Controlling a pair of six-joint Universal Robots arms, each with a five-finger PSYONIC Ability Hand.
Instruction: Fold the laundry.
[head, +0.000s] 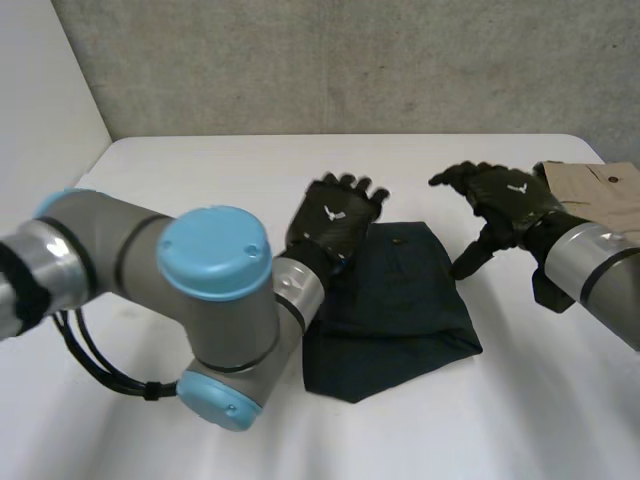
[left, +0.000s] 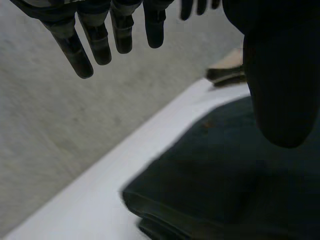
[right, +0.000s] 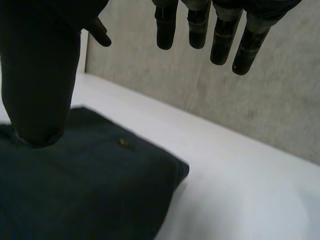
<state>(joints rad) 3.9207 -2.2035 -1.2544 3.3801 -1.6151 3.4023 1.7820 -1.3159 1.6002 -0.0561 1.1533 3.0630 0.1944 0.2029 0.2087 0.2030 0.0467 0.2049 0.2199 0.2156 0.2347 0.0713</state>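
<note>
A folded dark blue-green garment (head: 395, 300) lies in the middle of the white table (head: 200, 180). My left hand (head: 335, 220) hovers over the garment's left far corner, fingers straight and open, holding nothing. In the left wrist view its fingers (left: 95, 40) hang above the folded garment (left: 225, 180). My right hand (head: 500, 205) is raised to the right of the garment, fingers spread and open, thumb pointing down, nothing in it. Under that hand in the right wrist view, the garment (right: 80, 185) shows with a small button, and the fingers (right: 220, 35) are clear of it.
A folded beige garment (head: 590, 190) lies at the table's far right, partly behind my right arm. The left wrist view also catches this beige garment (left: 230, 65) beyond the dark one. A grey wall (head: 350, 60) stands behind the table.
</note>
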